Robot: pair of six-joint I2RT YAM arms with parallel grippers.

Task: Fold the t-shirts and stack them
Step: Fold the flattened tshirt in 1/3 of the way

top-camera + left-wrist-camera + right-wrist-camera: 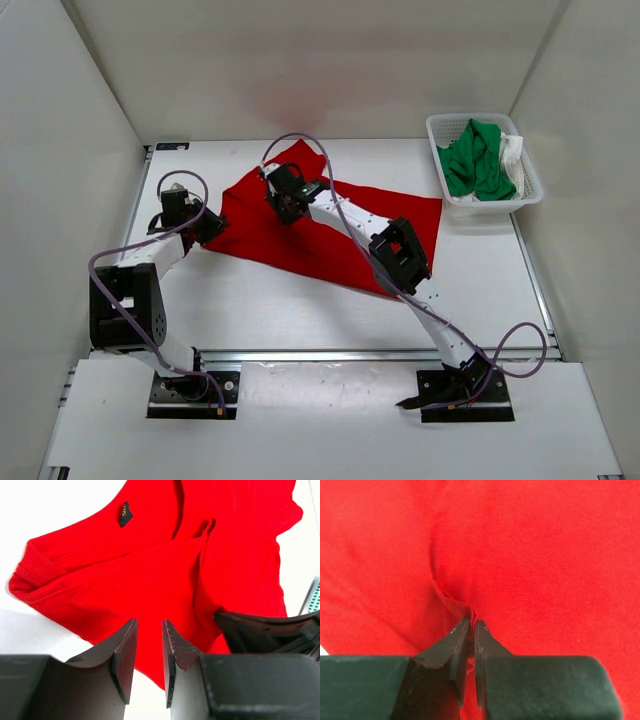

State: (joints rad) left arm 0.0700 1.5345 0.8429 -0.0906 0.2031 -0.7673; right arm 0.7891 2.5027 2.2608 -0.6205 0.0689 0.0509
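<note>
I have the bright red cloth short-sleeved t-shirt (270, 240) lying spread across the middle of the white desk (260, 300), slightly rumpled, with one corner reaching toward the back. My right jaws are down on its upper left part, pressed together on a small raised pleat of the red cloth. The right wrist view shows the fabric puckered into the tips. My left jaws sit at the shirt's left edge, standing apart with a narrow gap, and I see nothing pinched between them. The red cloth lies just beyond their tips, with a small black size tag (125, 514) showing on it. At the back right corner of the desk stands the white plastic mesh basket (436, 140). The green cloth t-shirt (475, 165) is bunched inside it, and the white cloth t-shirt (513, 150) is tucked against its right wall.
</note>
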